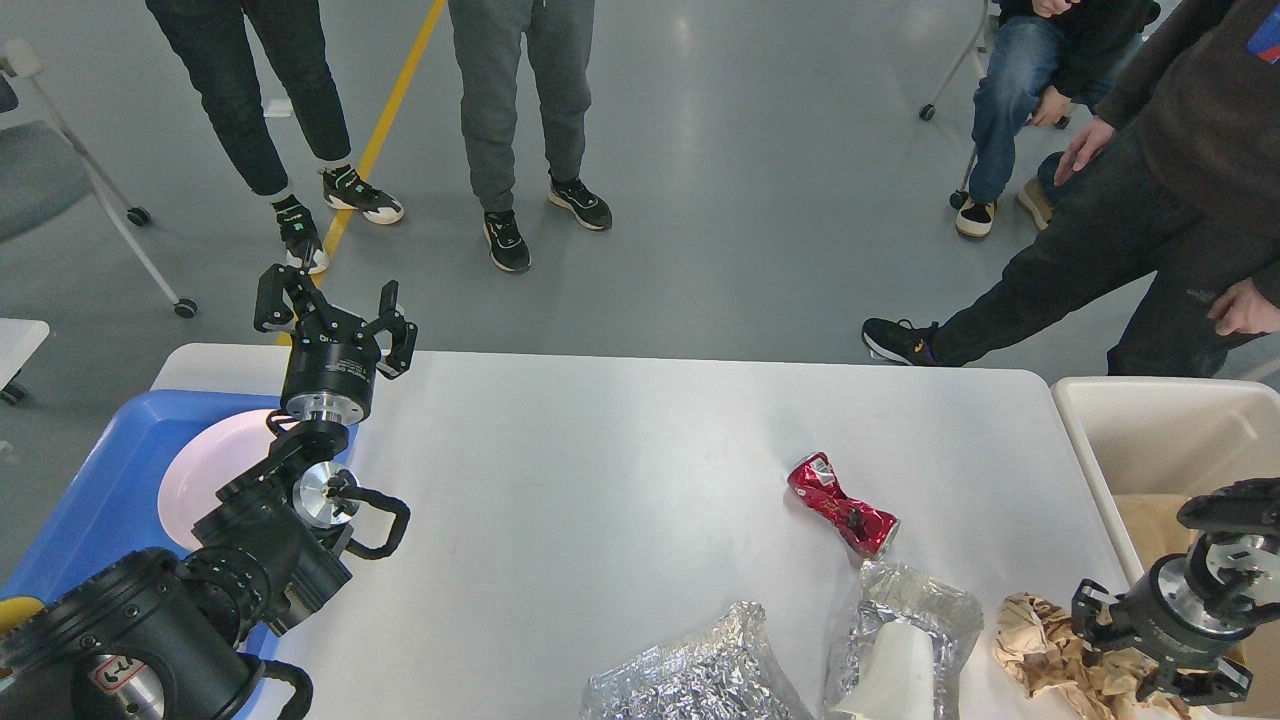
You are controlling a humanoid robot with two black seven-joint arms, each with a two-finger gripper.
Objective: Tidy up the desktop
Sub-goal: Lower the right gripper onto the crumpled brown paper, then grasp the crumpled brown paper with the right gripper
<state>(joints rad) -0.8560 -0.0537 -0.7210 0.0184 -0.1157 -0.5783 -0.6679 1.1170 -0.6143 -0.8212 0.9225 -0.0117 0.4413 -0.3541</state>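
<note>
Right claw [1135, 650] half hides crumpled brown paper [1050, 645]; its grip unclear.

- Both arms black, thick rounded joints, silver metal rings at wrists.
- Left claw [335, 308]: black, two linked fingers.
- Looped black cable by left wrist.
- Right claw [1135, 650]: black.

A lab or demonstration hall is suggested: a glossy grey poured floor [760, 200] marked with a yellow line [385, 130], wheeled chairs [60, 190] at the far left and far right, and onlookers [520, 110] gathered beyond a white worktop [600, 470].
</note>
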